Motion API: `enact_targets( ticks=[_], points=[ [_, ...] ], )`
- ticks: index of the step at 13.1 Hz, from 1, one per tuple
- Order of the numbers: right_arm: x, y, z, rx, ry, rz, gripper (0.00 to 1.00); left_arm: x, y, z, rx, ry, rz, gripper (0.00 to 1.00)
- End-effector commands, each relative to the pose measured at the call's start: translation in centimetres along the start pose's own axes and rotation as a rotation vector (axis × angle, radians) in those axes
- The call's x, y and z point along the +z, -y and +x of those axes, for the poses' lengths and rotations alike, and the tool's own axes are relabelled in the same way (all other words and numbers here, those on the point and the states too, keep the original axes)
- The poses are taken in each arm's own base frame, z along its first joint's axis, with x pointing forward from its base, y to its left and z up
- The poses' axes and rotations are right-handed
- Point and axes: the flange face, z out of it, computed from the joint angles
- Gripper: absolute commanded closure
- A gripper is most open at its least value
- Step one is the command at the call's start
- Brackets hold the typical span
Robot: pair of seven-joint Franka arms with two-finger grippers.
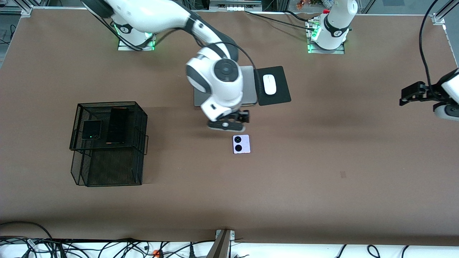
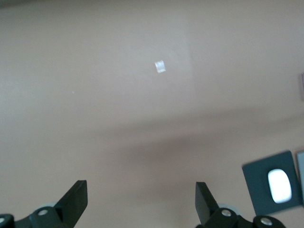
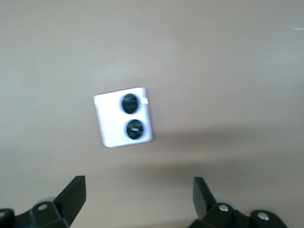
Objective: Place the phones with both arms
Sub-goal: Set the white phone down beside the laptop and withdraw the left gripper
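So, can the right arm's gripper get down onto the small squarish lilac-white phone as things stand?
Probably yes. The right gripper hangs open just beside the small squarish lilac-white phone, which lies flat on the brown table with nothing on it or touching it.

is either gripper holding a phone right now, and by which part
Nothing is held. The right gripper hangs open over the table beside the lilac-white phone, not touching it. The left gripper waits open at the left arm's end.
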Motion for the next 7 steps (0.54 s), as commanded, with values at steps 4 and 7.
enact_targets(
  ticks=[4,7],
  points=[
    [7.3,2.3,-1.4,-0.059,-0.089,0.016,0.0,0.4,-2.8,-5.3,-0.037,-0.06,0.021,0.0],
    [10.0,1.7,-1.2,-0.149,-0.127,-0.007,0.0,0.2,-3.2,-4.7,-0.025,-0.058,0.023,0.0]
  ],
)
